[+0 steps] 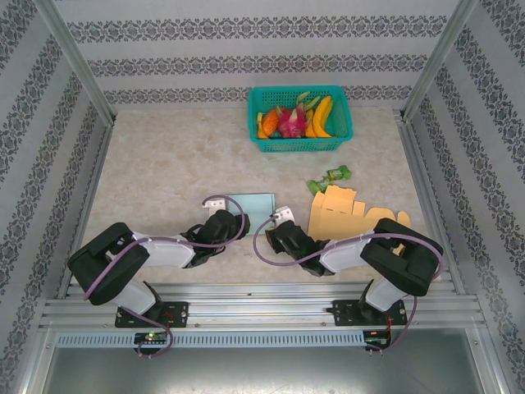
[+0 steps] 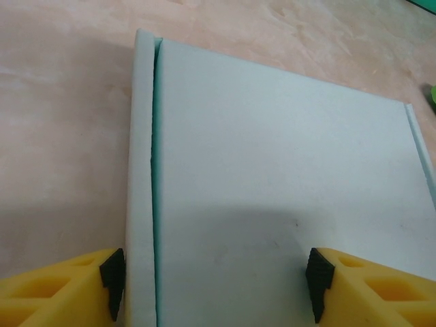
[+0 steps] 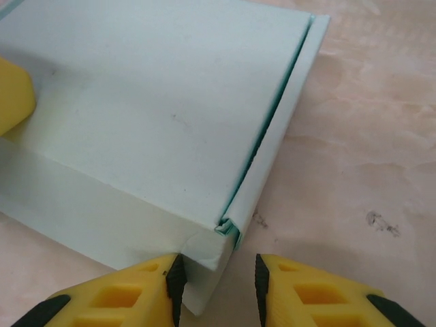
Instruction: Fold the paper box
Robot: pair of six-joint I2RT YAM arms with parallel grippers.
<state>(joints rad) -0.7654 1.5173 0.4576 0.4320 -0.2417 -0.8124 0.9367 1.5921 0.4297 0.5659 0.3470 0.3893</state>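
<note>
**A:** Top external view first: where does the paper box point(image 1: 256, 201) lie?

**B:** A little toward 6 o'clock from the middle of the table point(image 1: 164, 164), between the two arms. The fruit basket point(image 1: 299, 120) is well apart at 12 o'clock, and a flat tan cardboard blank point(image 1: 349, 215) lies at the box's 3 o'clock.

**A:** How will it handle?

**B:** I'd judge it very light. It looks like thin card, stiff across the panels but quick to crease at flaps and corners. It is smooth enough to slide if pushed. Better to take a flap edge or pin the top panel than to squeeze the hollow body.

**A:** And the left gripper point(image 2: 214, 283)?

**B:** Its jaws stand wide apart and grip nothing. One pad point(image 2: 112, 279), at 7 o'clock, sits at the outer edge of the side flap. The other, at 5 o'clock, is over the top panel, which runs on past it.

**A:** The right gripper point(image 3: 218, 279)?

**B:** It is partly open, with nothing pinched. The box's near corner pokes toward 6 o'clock into the gap. It is just beside the finger at 7 o'clock and clear of the other one. The loose flap runs away toward 1 o'clock.
</note>
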